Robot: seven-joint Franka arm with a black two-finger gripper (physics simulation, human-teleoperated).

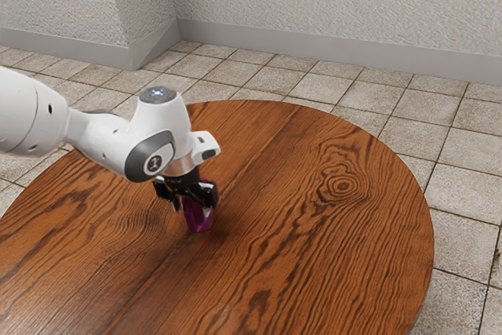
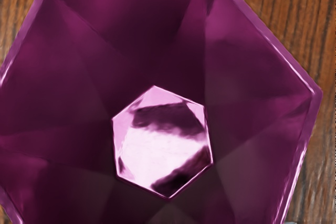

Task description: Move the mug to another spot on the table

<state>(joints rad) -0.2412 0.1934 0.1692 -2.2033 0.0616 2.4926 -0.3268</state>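
A round wooden desk (image 1: 329, 217) stands on a tiled floor (image 1: 439, 115), with the white Franka arm (image 1: 94, 135) reaching in from the exterior view's left. Its black gripper (image 1: 188, 198) sits directly atop a purple, faceted mug (image 1: 198, 217), left of the desk's middle in that view. Whether the gripper is clamped on the mug cannot be told. The wrist view looks straight down into the mug's hexagonal bottom (image 2: 160, 142).
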